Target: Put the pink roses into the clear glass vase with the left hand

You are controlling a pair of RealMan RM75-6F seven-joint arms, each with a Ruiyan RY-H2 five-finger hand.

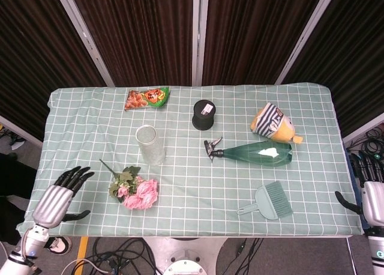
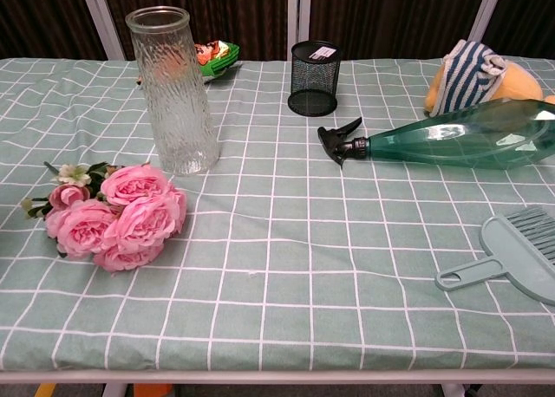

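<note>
The pink roses lie on the checked cloth near the front left, blooms toward the front, green stems pointing back-left. The clear glass vase stands upright just behind them, empty. My left hand hovers over the table's front left corner, open with fingers spread, a hand's width left of the roses. My right hand hangs off the table's right edge, fingers apart, holding nothing. Neither hand shows in the chest view.
A green spray bottle lies on its side right of the vase. A small teal brush lies front right. A black mesh cup, a snack packet and a striped plush toy sit along the back.
</note>
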